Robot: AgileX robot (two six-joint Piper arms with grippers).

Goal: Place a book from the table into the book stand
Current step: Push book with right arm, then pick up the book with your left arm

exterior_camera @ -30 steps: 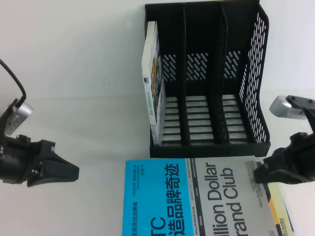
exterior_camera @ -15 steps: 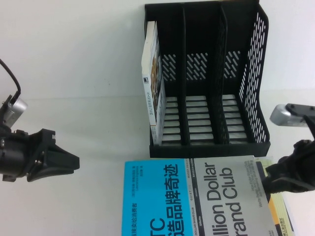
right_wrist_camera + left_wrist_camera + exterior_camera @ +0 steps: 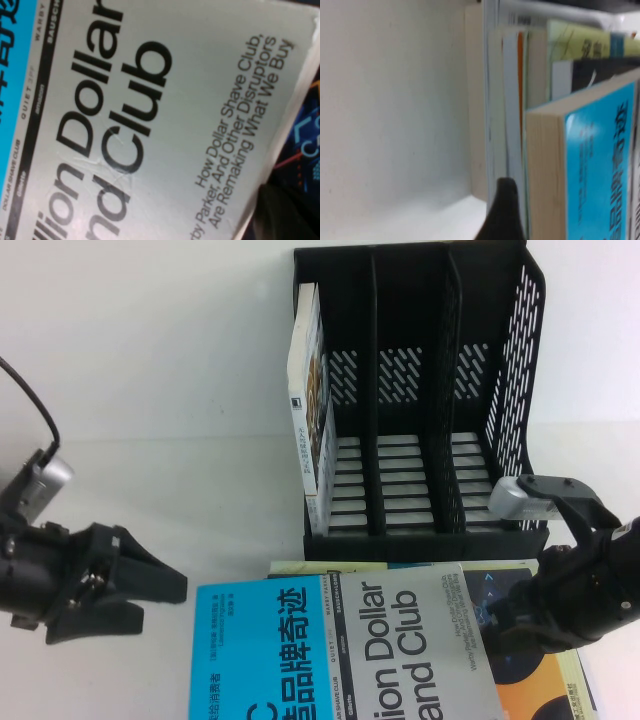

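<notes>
The cyan-and-grey book lies flat on top of a stack at the front of the white table; it also shows in the left wrist view and the right wrist view. My right gripper is against the book's right edge, over a dark navy-and-orange book. My left gripper is open above the table just left of the book's left edge, apart from it; one of its fingers shows beside the stack's page edges. The black book stand stands behind the stack.
A thin white-spined book stands upright in the stand's leftmost slot; the other two slots hold nothing. A pale yellow-green book pokes out under the cyan book, right at the stand's front edge. Bare table lies at the left and back.
The cyan-and-grey book has slid left across the stack, uncovering the navy-and-orange book. My right gripper moved left with its edge. My left gripper stayed nearly in place and its fingers spread.
</notes>
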